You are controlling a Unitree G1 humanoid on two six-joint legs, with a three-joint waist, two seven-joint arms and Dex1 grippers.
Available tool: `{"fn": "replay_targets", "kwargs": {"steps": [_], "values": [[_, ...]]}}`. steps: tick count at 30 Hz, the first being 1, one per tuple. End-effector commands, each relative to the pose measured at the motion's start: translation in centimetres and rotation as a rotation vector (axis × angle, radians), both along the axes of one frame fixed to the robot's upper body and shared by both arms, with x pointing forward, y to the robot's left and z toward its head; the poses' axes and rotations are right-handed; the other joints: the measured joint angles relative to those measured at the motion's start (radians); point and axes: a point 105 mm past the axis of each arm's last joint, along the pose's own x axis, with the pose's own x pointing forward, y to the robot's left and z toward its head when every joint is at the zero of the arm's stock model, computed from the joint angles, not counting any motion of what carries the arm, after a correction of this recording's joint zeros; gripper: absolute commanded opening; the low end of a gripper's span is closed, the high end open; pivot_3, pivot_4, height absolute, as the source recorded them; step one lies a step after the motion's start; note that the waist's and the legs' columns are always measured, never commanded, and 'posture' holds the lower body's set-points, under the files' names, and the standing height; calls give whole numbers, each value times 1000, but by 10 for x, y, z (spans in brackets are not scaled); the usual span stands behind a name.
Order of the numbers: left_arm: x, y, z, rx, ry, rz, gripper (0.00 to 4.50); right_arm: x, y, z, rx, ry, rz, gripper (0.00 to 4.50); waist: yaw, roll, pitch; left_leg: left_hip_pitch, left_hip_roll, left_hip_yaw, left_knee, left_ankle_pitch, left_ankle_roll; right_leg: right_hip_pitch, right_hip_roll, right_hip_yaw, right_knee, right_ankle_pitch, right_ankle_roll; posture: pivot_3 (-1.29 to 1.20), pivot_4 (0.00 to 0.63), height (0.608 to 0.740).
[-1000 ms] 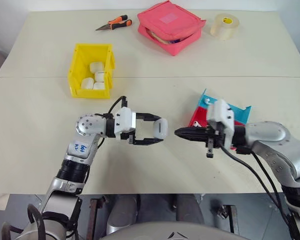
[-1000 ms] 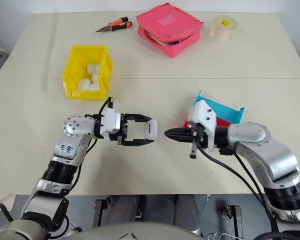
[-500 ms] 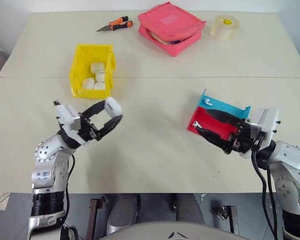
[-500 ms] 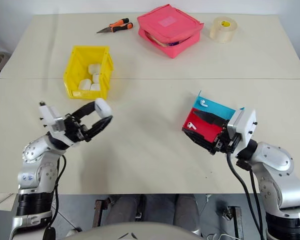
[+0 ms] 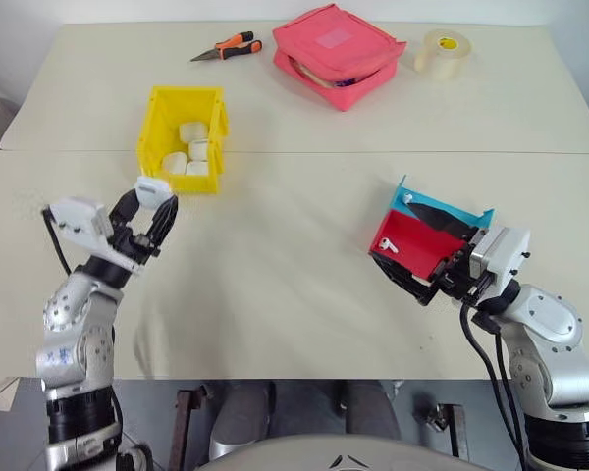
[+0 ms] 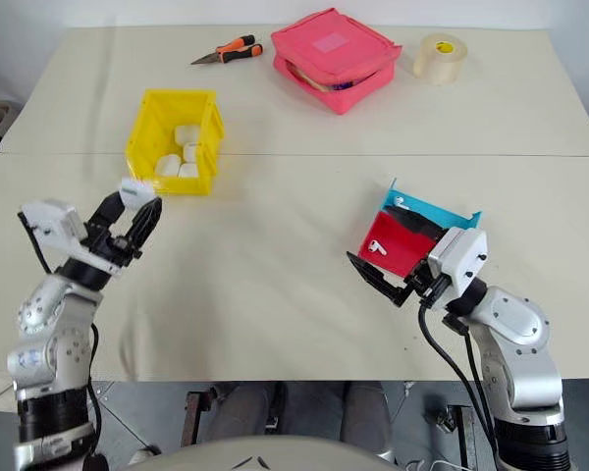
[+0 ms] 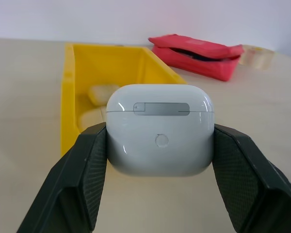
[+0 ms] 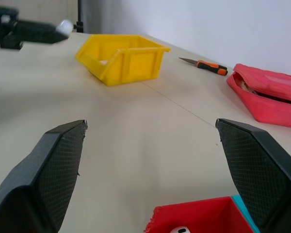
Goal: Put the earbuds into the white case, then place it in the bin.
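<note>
My left gripper is shut on the white case, lid closed, holding it above the table just in front of the yellow bin. In the left wrist view the case sits squeezed between both fingers, with the bin straight behind it. Several other white cases lie in the bin. My right gripper stands open, wide apart, over the near side of the red-and-blue tray. One of the earbuds lies on the blue half of the tray, another on the red half.
A pink zip pouch, orange-handled pliers and a tape roll lie along the far edge of the table. A seam runs across the table beneath the bin.
My left arm has swung left with the case, from the table's middle to the front of the bin. My right gripper has opened and drawn back right to the tray.
</note>
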Motion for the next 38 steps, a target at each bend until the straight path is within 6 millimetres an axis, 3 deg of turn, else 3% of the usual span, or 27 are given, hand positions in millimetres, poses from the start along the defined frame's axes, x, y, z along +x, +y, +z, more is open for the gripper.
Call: {"fn": "replay_targets", "kwargs": {"steps": [1, 6, 12, 17, 23, 27, 32, 38], "values": [[17, -5, 18, 26, -6, -16, 2801, -1, 2, 5, 3, -29, 0, 4452, -2, 0, 0, 0, 0, 0, 0, 0, 0, 0, 0, 0, 0, 0, 0, 0, 150, 740], [63, -8, 35, 48, 48, 57, 2801, 0, 8, 7, 6, -29, 1, 4452, -3, 0, 0, 0, 0, 1, 0, 0, 0, -1, 0, -1, 0, 0, 0, 0, 150, 740], [89, -19, 22, 47, 105, 73, 2801, 1, 12, 9, 20, -36, -11, 4452, -11, 0, 0, 0, 0, 2, -1, 0, 0, -1, 1, -1, 0, 0, 0, 0, 150, 740], [88, -16, 22, 59, 77, 83, 4357, 1, 12, 10, 30, -32, -18, 4500, -13, 0, 0, 0, 0, 1, 0, 0, 0, -1, 1, -2, 0, 0, 0, 0, 150, 740], [54, -24, 32, 119, -63, -75, 4467, 2, 7, 10, 19, -34, -26, 4500, -15, 0, 0, 0, 0, 1, 0, 0, 0, -1, 0, -1, 0, 0, 0, 0, 150, 740], [23, -17, 29, 242, -116, -155, 4467, 3, -1, 10, -6, -29, -26, 4500, -24, 0, 0, 0, 1, 1, 0, 0, -1, -1, 0, -1, 0, 0, 0, 0, 150, 740], [-20, -10, 7, 439, -82, -285, 4467, 2, -18, 2, -84, 42, 17, 4500, -25, 0, 0, 0, 2, 1, 0, 0, -1, -1, 1, -1, 0, 0, 0, 0, 150, 740], [-44, -7, -15, 508, -29, -380, 4467, 2, -43, -2, -124, 74, 4, 4500, -12, 0, 0, 0, 2, 1, 0, 0, -1, 0, 0, -1, -1, 0, 0, 0, 150, 740]]}}
